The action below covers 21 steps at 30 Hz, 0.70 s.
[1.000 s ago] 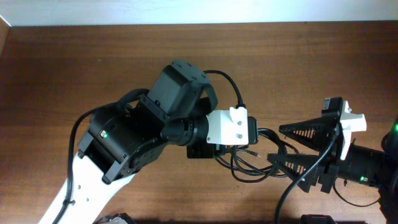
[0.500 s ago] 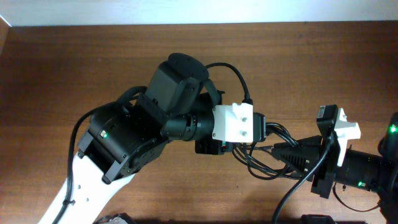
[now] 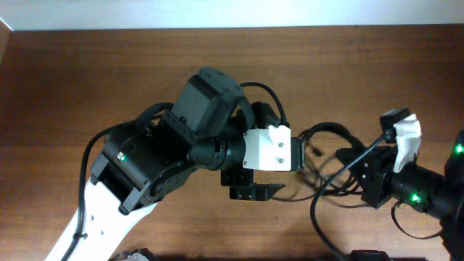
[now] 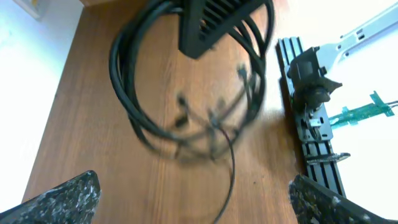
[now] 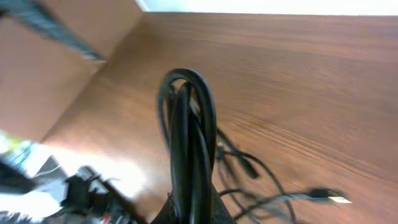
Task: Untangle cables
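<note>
You are working over a brown wooden table [image 3: 87,72], with a pale wall running along its far edge. The cables [image 3: 322,145] are hanging as one tangled bundle right of centre, between the two arms, held up clear of the wood.

Your right gripper [image 3: 353,161] is pinching shut on one side of that bundle. In its wrist view several black strands are rising together out of the fingers as a tight arch, while loose ends and a small plug [image 5: 329,198] are dangling in the air behind. That hold is probably acting as the anchor.

Your left gripper [image 3: 257,190] is hovering wide open just left of the bundle, holding nothing. Its wrist camera is looking down on the big loop. That spread is likely readying it to pick one strand and draw it away.

Watch the crossings: the strands are overlapping most near the plug ends low in the loop, and blur is hiding which runs over which. The bulky left arm [image 3: 159,159] is blocking the overhead view, and a black rail [image 4: 311,124] is standing near the bundle.
</note>
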Each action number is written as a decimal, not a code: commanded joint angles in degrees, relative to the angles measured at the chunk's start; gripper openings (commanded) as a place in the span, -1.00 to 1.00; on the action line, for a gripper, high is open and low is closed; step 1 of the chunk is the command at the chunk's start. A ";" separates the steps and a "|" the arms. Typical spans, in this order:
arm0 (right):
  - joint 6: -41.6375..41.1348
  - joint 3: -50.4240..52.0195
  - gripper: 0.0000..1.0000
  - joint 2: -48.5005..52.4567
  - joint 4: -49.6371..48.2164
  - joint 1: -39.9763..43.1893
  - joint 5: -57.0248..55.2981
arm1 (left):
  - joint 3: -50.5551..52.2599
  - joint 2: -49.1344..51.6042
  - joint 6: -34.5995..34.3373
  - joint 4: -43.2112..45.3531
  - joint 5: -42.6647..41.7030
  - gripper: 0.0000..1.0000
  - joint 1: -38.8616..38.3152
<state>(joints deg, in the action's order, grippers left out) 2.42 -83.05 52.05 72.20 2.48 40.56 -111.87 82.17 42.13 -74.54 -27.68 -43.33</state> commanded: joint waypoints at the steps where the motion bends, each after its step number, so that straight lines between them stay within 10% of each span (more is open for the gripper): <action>1: -3.37 -0.50 -0.92 -0.17 -0.61 0.17 -5.22 | -0.57 -0.61 -0.52 -1.05 0.72 0.97 -0.13; 21: 3.37 -0.50 -0.92 -0.17 -9.94 0.17 22.88 | -0.57 -0.61 -0.52 -2.08 0.50 0.97 -0.13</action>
<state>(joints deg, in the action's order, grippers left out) 4.82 -83.05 52.05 63.92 2.48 55.07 -111.87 82.17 42.13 -76.53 -27.40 -43.33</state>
